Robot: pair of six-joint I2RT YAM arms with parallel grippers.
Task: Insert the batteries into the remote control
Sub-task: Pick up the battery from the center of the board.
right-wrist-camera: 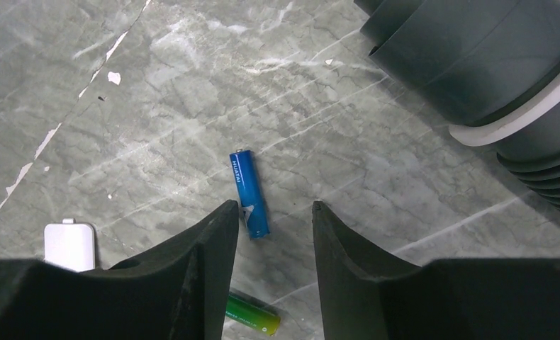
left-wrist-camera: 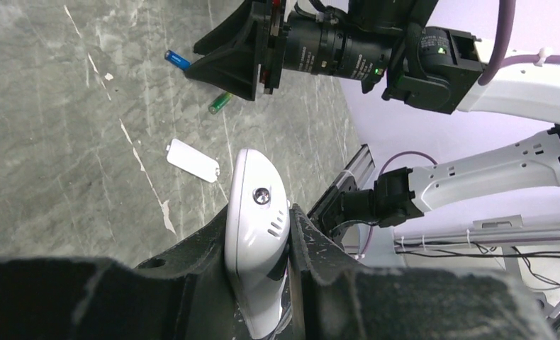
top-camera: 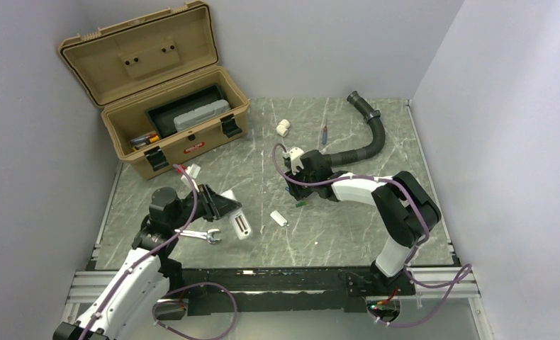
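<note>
- Two batteries lie loose on the grey marbled tabletop point(right-wrist-camera: 157, 85): a slim blue cylinder battery point(right-wrist-camera: 249, 193) and a slim green cylinder battery point(right-wrist-camera: 252, 315). They are near each other but apart.
- On the right gripper point(right-wrist-camera: 271, 209) I read the jaws as parted and grasping nothing. It hangs over the blue battery, whose near end sits just beside one black fingertip point(right-wrist-camera: 224, 219) (contact I cannot tell).
- On the left gripper point(left-wrist-camera: 261, 212) the jaws are clenched on the small white plastic remote control point(left-wrist-camera: 256, 248). It is held edge-on, with its rounded end projecting past the fingertips.
- I note a small plain white rectangular cover piece point(left-wrist-camera: 192, 160) lying flat on the table between the two grippers.
- I note a black corrugated hose point(right-wrist-camera: 504, 78) lying close beyond the right gripper.
</note>
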